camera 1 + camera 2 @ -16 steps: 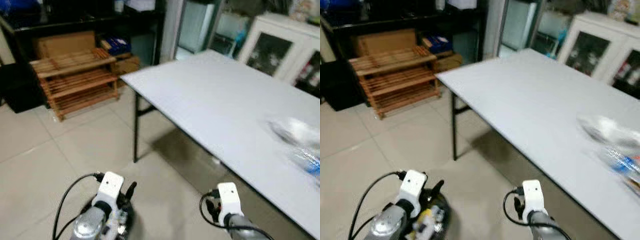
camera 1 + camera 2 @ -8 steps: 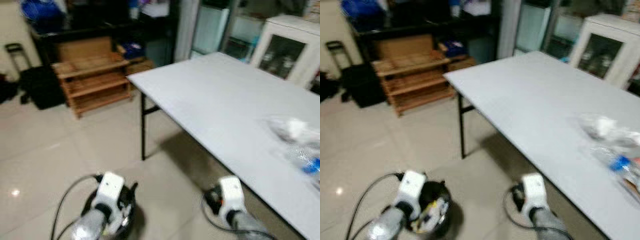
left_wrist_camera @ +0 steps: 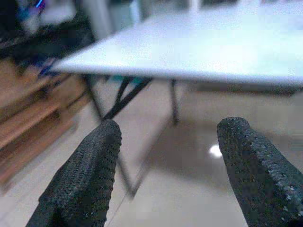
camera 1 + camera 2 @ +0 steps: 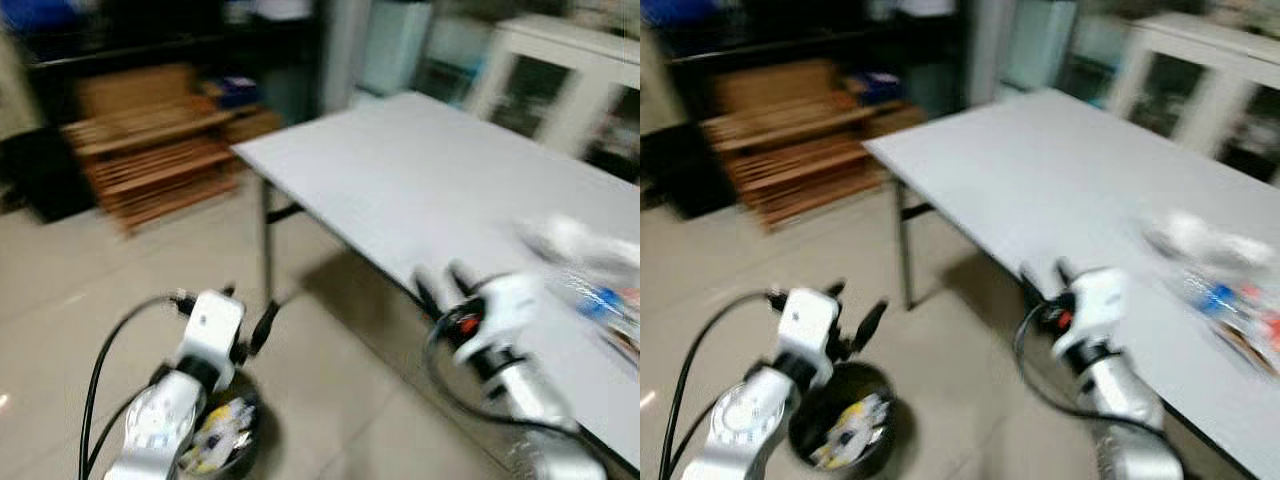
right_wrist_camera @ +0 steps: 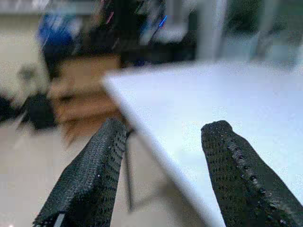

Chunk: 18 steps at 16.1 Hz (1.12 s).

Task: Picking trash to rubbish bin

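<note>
A black rubbish bin (image 4: 845,430) stands on the tiled floor with yellow and white scraps inside. My left gripper (image 4: 852,308) hangs open well above the bin, holding nothing. On the right of the white table (image 4: 400,170) lies blurred trash: a crumpled clear bag (image 4: 575,240) and a plastic bottle with a blue cap (image 4: 600,300). My right gripper (image 4: 443,285) is open and empty at the table's near edge, well short of the trash. In the right wrist view its fingers (image 5: 94,175) point along the tabletop (image 5: 213,104).
A black table leg (image 4: 265,240) stands beyond the bin. A wooden slatted rack (image 4: 150,150) and dark shelving line the far left wall. A white glass-door cabinet (image 4: 540,90) is behind the table. Bare tiles (image 4: 80,270) stretch to the left.
My right arm has risen from just below table height up to the table's near edge. The left arm lifted higher above the bin. The camera swung, shifting the whole picture.
</note>
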### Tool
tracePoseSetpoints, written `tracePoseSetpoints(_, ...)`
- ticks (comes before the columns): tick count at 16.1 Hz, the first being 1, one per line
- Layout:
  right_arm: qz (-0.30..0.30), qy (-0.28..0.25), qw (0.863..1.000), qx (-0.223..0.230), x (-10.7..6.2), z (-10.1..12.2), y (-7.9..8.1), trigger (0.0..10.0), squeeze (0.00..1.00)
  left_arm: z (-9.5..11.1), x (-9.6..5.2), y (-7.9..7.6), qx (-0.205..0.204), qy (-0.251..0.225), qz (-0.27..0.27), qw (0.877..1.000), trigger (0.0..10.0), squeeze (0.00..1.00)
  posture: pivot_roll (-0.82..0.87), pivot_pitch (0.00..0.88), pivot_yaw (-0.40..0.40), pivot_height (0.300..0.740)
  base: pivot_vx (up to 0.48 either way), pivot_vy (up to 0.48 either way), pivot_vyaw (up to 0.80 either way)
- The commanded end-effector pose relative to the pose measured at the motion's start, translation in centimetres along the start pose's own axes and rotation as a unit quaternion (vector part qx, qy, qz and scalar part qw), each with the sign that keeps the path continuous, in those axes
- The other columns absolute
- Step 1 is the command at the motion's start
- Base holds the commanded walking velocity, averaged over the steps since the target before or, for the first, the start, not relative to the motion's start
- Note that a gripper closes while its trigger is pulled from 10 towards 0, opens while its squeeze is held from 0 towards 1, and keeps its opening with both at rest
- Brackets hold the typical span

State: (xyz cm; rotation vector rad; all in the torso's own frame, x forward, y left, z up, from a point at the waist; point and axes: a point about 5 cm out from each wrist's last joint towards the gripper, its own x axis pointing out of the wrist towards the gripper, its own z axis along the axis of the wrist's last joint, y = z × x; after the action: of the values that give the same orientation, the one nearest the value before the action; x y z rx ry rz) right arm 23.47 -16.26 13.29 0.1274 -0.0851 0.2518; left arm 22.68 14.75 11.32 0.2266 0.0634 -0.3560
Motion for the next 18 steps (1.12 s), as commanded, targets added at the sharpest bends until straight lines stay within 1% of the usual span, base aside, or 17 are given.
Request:
tracePoseSetpoints(1,-0.038,-0.054,0.998,-0.002,0.2,2.3,-1.1,10.0,0.00,1.9,0.6,-0.1,0.016,-0.026,-0.011,0.999,10.0,0.00,-0.02,0.000,-0.047,0.740,0.000,0.000,-0.80)
tracePoseSetpoints(2,-0.061,-0.069,0.996,-0.005,0.3,3.0,-1.5,10.0,0.00,2.8,1.0,0.1,0.027,-0.030,-0.008,0.999,10.0,0.00,-0.02,0.000,-0.044,0.740,0.000,0.000,-0.80)
tracePoseSetpoints(3,-0.072,-0.072,0.995,-0.007,0.4,3.3,-1.7,10.0,0.00,3.1,1.2,0.2,0.029,-0.032,-0.007,0.999,10.0,0.00,-0.02,0.000,-0.044,0.740,0.000,0.000,-0.80)
tracePoseSetpoints(5,-0.127,-0.063,0.989,-0.031,0.7,3.5,-2.8,10.0,0.00,4.5,2.1,0.7,0.032,-0.048,-0.005,0.998,10.0,0.00,-0.03,0.000,-0.031,0.740,0.000,0.000,-0.80)
tracePoseSetpoints(6,-0.163,-0.034,0.985,-0.044,0.6,2.7,-3.5,10.0,0.00,5.0,2.8,0.8,0.037,-0.051,-0.006,0.998,10.0,0.00,-0.03,0.000,-0.026,0.740,0.000,0.000,-0.80)
tracePoseSetpoints(7,-0.193,0.007,0.979,-0.060,0.3,1.6,-4.2,10.0,0.00,5.0,3.3,0.7,0.051,-0.047,-0.011,0.998,10.0,0.00,-0.04,0.000,-0.008,0.740,0.000,0.000,-0.80)
tracePoseSetpoints(8,-0.210,0.036,0.975,-0.069,0.0,0.8,-4.5,10.0,0.00,4.8,3.5,0.5,0.061,-0.043,-0.014,0.997,10.0,0.00,-0.04,0.000,-0.008,0.740,0.000,0.000,-0.80)
tracePoseSetpoints(9,-0.224,0.067,0.969,-0.074,-0.5,-0.1,-4.8,10.0,0.00,4.5,3.7,0.2,0.054,-0.030,-0.023,0.998,10.0,0.00,-0.05,0.000,0.005,0.740,0.000,0.000,-0.80)
tracePoseSetpoints(10,-0.240,0.108,0.963,-0.064,-1.6,-1.6,-4.8,10.0,0.00,4.2,3.9,-0.7,0.040,-0.017,-0.045,0.998,10.0,0.00,-0.06,0.000,0.022,0.740,0.000,0.000,-0.80)
tracePoseSetpoints(11,-0.249,0.126,0.959,-0.050,-2.2,-2.4,-4.6,10.0,0.00,4.3,4.2,-1.1,0.025,-0.018,-0.050,0.998,10.0,0.00,-0.07,0.000,0.030,0.740,0.000,0.000,-0.80)
tracePoseSetpoints(12,-0.251,0.132,0.958,-0.043,-2.4,-2.7,-4.5,10.0,0.00,4.4,4.4,-1.0,0.019,-0.024,-0.042,0.999,10.0,0.00,-0.07,0.000,0.032,0.740,0.000,0.000,-0.80)
tracePoseSetpoints(14,-0.255,0.135,0.957,-0.043,-2.7,-3.0,-4.2,10.0,0.00,4.2,4.6,-0.5,0.020,-0.039,-0.021,0.999,10.0,0.00,-0.08,0.000,0.045,0.740,0.000,0.000,-0.80)
tracePoseSetpoints(16,-0.260,0.136,0.955,-0.045,-2.8,-3.0,-4.0,10.0,0.00,3.5,4.5,-0.4,0.015,-0.031,-0.018,0.999,10.0,0.00,-0.08,0.000,0.043,0.740,0.000,0.000,-0.80)
tracePoseSetpoints(17,-0.262,0.133,0.954,-0.051,-2.7,-2.8,-3.8,10.0,0.00,2.9,4.3,-0.4,0.012,-0.019,-0.018,1.000,10.0,0.00,-0.08,0.000,0.036,0.740,0.000,0.000,-0.80)
tracePoseSetpoints(18,-0.255,0.122,0.957,-0.058,-2.4,-2.4,-3.5,10.0,0.00,2.7,4.0,-0.2,-0.003,-0.011,-0.013,1.000,10.0,0.00,-0.08,0.000,0.026,0.740,0.000,0.000,-0.80)
